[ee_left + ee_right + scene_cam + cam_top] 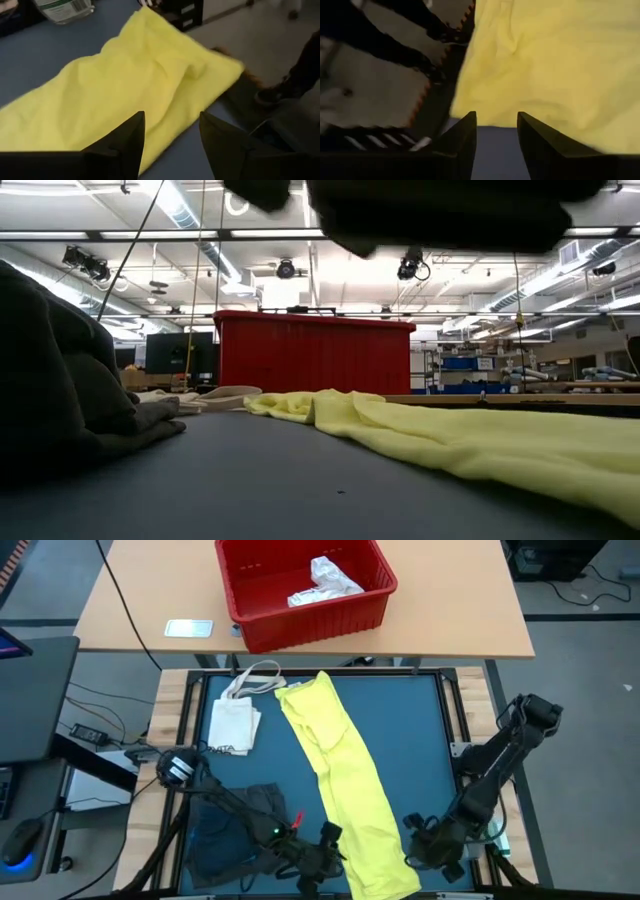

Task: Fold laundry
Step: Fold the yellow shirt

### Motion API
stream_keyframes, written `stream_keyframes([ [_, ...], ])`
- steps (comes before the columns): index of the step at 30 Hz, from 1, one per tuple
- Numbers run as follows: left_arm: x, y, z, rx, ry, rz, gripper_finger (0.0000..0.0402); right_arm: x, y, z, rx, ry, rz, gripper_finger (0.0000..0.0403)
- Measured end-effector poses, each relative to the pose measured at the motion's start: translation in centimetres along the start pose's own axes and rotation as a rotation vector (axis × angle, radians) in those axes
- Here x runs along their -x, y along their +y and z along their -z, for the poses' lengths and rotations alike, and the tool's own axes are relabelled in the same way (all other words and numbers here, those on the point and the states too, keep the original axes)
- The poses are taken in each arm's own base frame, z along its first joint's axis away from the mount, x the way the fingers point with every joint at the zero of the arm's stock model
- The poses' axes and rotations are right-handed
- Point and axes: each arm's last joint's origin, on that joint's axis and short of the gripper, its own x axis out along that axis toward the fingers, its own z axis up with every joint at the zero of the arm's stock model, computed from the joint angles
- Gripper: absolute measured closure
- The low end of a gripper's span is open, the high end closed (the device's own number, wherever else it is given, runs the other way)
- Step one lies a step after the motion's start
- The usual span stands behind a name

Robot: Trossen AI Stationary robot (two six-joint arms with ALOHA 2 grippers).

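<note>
A long yellow garment (345, 780) lies flat and slanting on the blue table, from the far middle to the near edge; it also shows in the low view (480, 442). A dark grey garment (235, 830) lies crumpled at the near left (60, 390). My left gripper (172, 135) is open just left of the yellow garment's near end (150, 75), low over the table. My right gripper (497, 131) is open just right of that same end (550, 65), with bare table between its fingers.
A cream tote bag (235, 720) lies at the far left of the table. Beyond the far edge, a red bin (305, 585) with white cloth inside stands on a wooden table (470, 600). The middle right of the blue table (415, 740) is bare.
</note>
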Motion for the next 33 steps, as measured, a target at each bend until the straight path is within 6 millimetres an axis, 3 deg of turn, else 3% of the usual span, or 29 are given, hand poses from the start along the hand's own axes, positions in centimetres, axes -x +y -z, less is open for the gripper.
stream_keyframes([
  [7,-2.8,0.9,2.2,-0.153,0.002,0.020,0.0209,-2.0,0.1,2.0,0.183,0.213,-0.002,0.0238],
  [11,-3.5,0.3,3.2,-0.245,0.016,0.103,0.0209,-2.6,0.3,2.7,0.295,0.308,0.005,0.0238],
  [17,-3.5,-0.4,3.3,-0.390,0.002,0.132,0.0209,-2.6,1.6,1.6,0.518,0.264,0.042,0.0238],
  [22,-4.1,-0.2,4.1,-0.429,0.015,0.136,0.0213,-4.3,2.0,1.2,0.620,0.215,0.049,0.0238],
  [28,-4.9,-0.2,4.6,-0.443,-0.002,0.139,0.0258,-7.6,1.6,1.8,0.730,0.259,0.041,0.0238],
  [33,-4.9,-0.2,4.7,-0.427,0.002,0.145,0.0307,-9.1,1.4,2.1,0.763,0.269,0.056,0.0240],
])
